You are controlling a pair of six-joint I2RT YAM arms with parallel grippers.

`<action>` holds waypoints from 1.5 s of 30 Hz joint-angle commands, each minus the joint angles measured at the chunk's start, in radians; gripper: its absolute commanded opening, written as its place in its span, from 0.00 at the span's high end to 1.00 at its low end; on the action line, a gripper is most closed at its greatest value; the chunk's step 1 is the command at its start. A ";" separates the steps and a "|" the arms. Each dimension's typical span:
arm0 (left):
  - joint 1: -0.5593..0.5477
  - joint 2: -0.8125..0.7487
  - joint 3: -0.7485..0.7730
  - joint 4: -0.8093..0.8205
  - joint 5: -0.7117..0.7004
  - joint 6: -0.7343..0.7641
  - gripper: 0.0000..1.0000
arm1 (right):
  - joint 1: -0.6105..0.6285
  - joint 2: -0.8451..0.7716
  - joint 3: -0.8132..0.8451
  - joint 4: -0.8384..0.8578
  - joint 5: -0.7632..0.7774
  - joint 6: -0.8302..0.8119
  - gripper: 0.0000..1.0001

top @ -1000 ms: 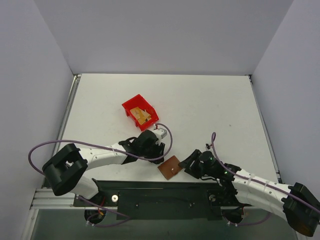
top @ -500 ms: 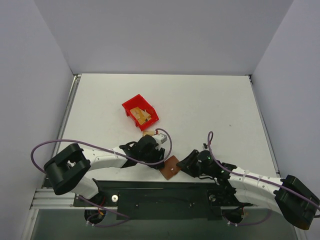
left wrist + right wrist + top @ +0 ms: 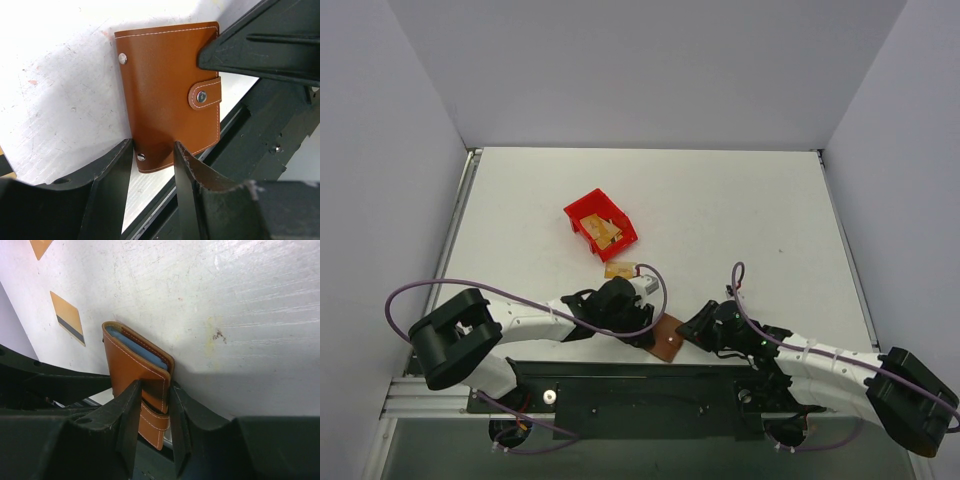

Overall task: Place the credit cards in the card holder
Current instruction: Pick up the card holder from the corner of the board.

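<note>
Card holder [image 3: 667, 338]: bottom centre of the top view, closed, snap tab [image 3: 205, 95] fastened. It lies flat with its near corner just reaching the table's edge.

Right gripper [image 3: 152, 395]: jaws look pressed onto both faces at the tab edge, so it's pinching the holder.

Left gripper [image 3: 152, 145]: spread, one finger either side of the holder's lower corner, clamping nothing that I can see.

Credit cards: some in the red bin [image 3: 582, 215], upper left of centre. One loose card [image 3: 619, 269] sits just above the left wrist. The right wrist view shows a striped card [image 3: 67, 317] at left and another card's corner [image 3: 40, 246] at top left. None are in the holder.

Risks:
- Drop: the holder lies close to the edge and is held by one narrow edge. If the pinch slips or the left fingers nudge it, it goes off the table onto the plate.
- Self-block: the right jaws sit at the tab. The snap has to open first, and a clamp there keeps it shut, so the left would be pulling against the right.
- Collision: both claws crowd one small item. A right finger [image 3: 260, 45] already fills the upper right of the left wrist view, so any closing or twisting move may knock fingers together.
- Twist: the cover looks smooth and springy and may rotate in a one-edge pinch, putting the pockets at the wrong angle.
- Later: the loose cards lie flat on the table, are thin, and will likely be hard to get under.
</note>
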 commanded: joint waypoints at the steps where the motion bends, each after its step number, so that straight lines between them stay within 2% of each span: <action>1: -0.009 -0.032 0.015 0.051 0.044 -0.019 0.52 | -0.006 0.029 -0.003 -0.014 0.036 -0.046 0.76; 3: -0.009 -0.035 0.017 0.051 0.045 -0.016 0.52 | -0.009 0.030 0.000 -0.011 0.036 -0.056 0.80; 5: -0.009 -0.036 0.024 0.044 0.041 -0.011 0.52 | -0.012 0.033 0.006 -0.011 0.036 -0.069 0.89; 6: -0.009 -0.038 0.038 0.024 0.035 -0.008 0.52 | -0.017 0.029 0.010 -0.009 0.036 -0.084 0.95; 8: -0.006 -0.044 0.078 -0.048 -0.014 0.014 0.52 | -0.027 0.023 0.022 -0.032 0.039 -0.102 1.00; 10: 0.006 -0.061 0.142 -0.167 -0.095 0.040 0.52 | -0.034 0.004 0.052 -0.087 0.053 -0.137 1.00; 14: 0.100 -0.105 0.244 -0.234 -0.120 0.083 0.50 | -0.063 -0.051 0.123 -0.163 0.062 -0.242 1.00; 17: 0.199 -0.149 0.285 -0.225 -0.058 0.086 0.45 | -0.121 -0.083 0.164 -0.166 0.013 -0.337 1.00; 20: 0.279 -0.182 0.317 -0.222 -0.030 0.084 0.44 | -0.178 -0.144 0.189 -0.166 -0.032 -0.420 1.00; 25: 0.332 -0.243 0.350 -0.188 0.015 0.057 0.44 | -0.251 -0.211 0.267 -0.164 -0.097 -0.577 1.00; 29: 0.336 -0.288 0.357 -0.134 0.039 0.047 0.44 | -0.281 -0.217 0.329 -0.140 -0.185 -0.639 1.00; 34: 0.341 -0.309 0.386 -0.156 0.038 0.040 0.44 | -0.323 -0.203 0.390 -0.134 -0.283 -0.645 1.00; 40: 0.355 -0.335 0.362 -0.067 0.215 0.008 0.44 | -0.411 -0.151 0.489 -0.106 -0.494 -0.610 1.00; 42: 0.358 -0.355 0.353 -0.026 0.248 -0.009 0.41 | -0.446 -0.132 0.516 -0.079 -0.562 -0.574 1.00; 45: 0.359 -0.367 0.354 0.022 0.292 -0.020 0.38 | -0.497 -0.102 0.530 0.051 -0.663 -0.492 1.00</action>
